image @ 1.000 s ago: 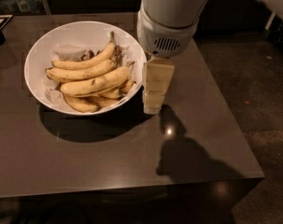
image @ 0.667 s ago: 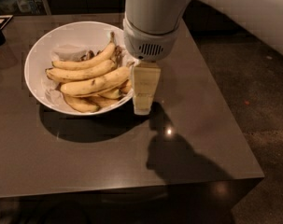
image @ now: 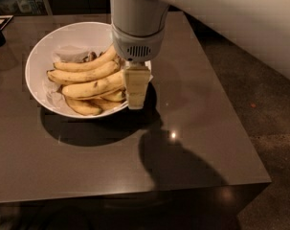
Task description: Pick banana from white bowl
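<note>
Bananas (image: 89,75) lie in white bowl (image: 44,56), seemingly none lifted; pincer (image: 136,101) hangs at 4 o'clock rim, its state impossible to tell.

A wide, shallow, glossy white round bowl (image: 49,47) sits upright on the dark brown surface (image: 111,166), toward the surface's ten o'clock corner. In it lies a heap of ripe yellow bananas (image: 89,73). They are curved and flecked with brown, and stacked one below another across the bowl's middle and six o'clock half. Their free tips point to nine o'clock and their other ends gather near three o'clock. The cream-coloured tool (image: 135,102) hangs over the bowl's rim at about four o'clock, right by those gathered ends. It may be touching a banana, though the view does not settle that.
</note>
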You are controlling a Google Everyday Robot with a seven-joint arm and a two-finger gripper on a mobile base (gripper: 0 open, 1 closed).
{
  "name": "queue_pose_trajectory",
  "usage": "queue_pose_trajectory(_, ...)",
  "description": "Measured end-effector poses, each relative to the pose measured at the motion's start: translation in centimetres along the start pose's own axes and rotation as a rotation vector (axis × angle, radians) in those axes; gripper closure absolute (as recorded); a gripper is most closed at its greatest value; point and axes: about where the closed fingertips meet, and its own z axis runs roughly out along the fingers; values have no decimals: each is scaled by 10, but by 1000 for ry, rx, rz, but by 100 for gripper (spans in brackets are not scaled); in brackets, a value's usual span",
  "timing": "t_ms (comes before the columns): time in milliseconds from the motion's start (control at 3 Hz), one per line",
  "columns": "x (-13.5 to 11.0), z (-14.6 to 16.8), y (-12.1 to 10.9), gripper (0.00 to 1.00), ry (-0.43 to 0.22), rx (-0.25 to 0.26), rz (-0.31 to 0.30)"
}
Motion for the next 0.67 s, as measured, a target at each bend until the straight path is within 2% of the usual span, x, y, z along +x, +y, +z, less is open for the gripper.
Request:
queue_pose_trajectory(333, -12, 5, -4, 28, 6, -8, -54)
queue_pose_trajectory(667, -25, 6, -8, 27, 6, -6, -122)
